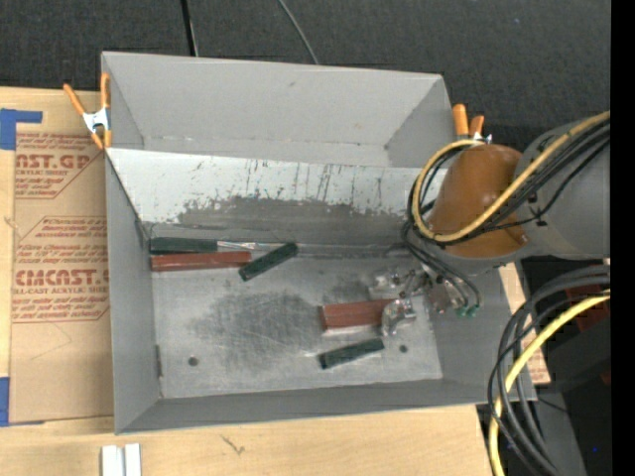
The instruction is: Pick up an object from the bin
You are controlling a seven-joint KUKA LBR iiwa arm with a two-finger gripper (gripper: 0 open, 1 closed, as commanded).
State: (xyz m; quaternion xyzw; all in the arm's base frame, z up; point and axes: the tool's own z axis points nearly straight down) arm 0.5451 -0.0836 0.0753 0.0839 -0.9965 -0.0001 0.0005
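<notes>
My tool at right end of flat red-brown rectangular block in grey metal bin | its opening I cannot tell | dark green bar just nearer

A small reddish-brown rectangular block lies flat on the floor of the grey metal bin, right of centre, its long side running left to right, almost level.

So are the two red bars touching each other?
No, the left red bar lies by the left wall, the right red bar apart, beside the gripper.
</notes>
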